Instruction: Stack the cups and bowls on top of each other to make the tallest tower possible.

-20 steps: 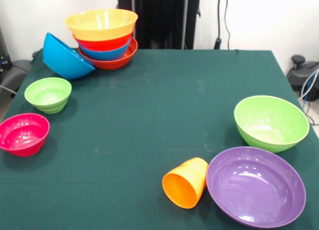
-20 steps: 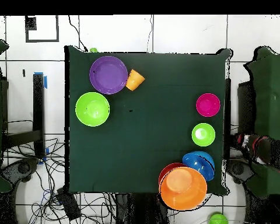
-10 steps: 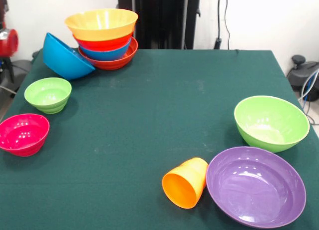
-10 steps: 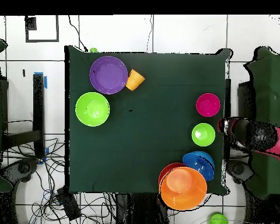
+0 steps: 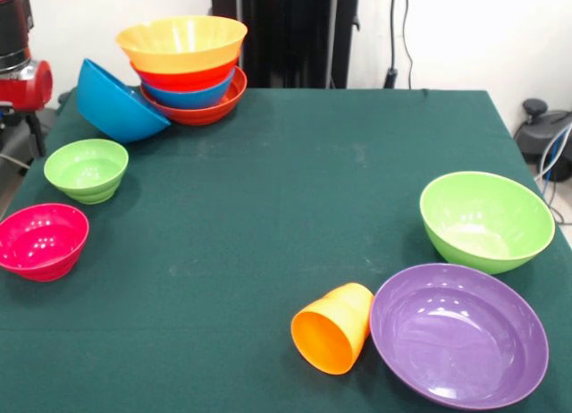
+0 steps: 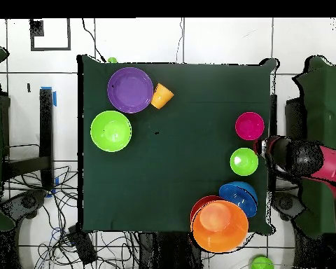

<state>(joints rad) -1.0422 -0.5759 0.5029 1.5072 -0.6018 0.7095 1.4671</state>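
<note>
Green cloth covers the table (image 5: pixel 295 163) before white walls; the end effector is empty, but whether it is open or closed is unclear.

Red arm (image 6: pixel 307 162) reaches in from the table's side.

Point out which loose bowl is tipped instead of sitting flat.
The blue bowl beside the tower: it leans tilted against the stack, while the green, magenta and purple bowls sit flat, mouths up.

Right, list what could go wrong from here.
1. The tower stands near the table's corner; a nudge could push it off.
2. The blue bowl leans tilted against it and may slip.
3. The orange cup lies on its side, so it could roll when grabbed.
</note>
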